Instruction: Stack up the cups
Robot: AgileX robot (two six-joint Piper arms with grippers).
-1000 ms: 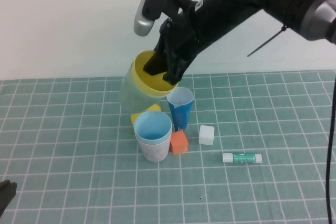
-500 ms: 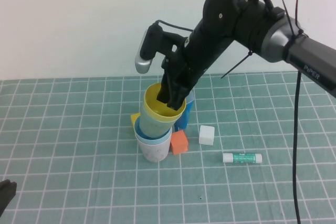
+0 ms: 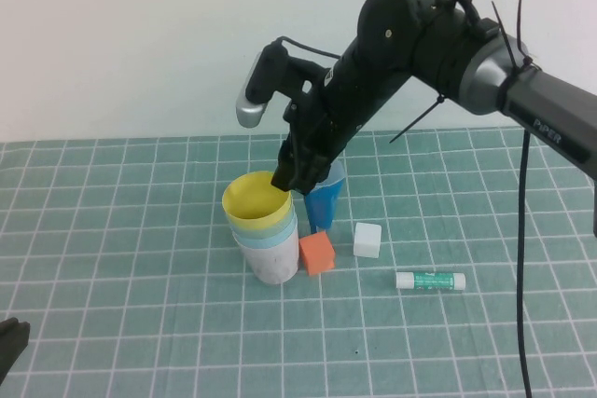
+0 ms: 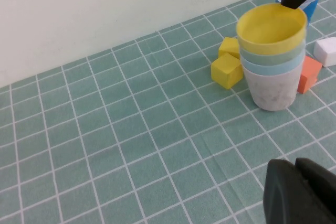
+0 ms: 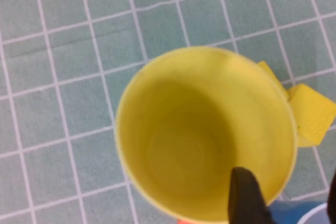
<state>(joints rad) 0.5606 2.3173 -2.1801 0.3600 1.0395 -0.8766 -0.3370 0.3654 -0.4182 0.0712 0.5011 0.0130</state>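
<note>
Nearest you, the left gripper sits at the table's front left corner; its jaws are shut. Mid-table, your yellow cup is nested atop the green, blue and white cups. The right gripper stands at its far rim, one finger inside, jaws about half open and still opening.

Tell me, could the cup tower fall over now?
Maybe. The right gripper has one finger inside the yellow cup at its rim, so pulling away sideways might tip the stack. The orange cube and blue cup sit close by and could be bumped. The left gripper waits far off.
</note>
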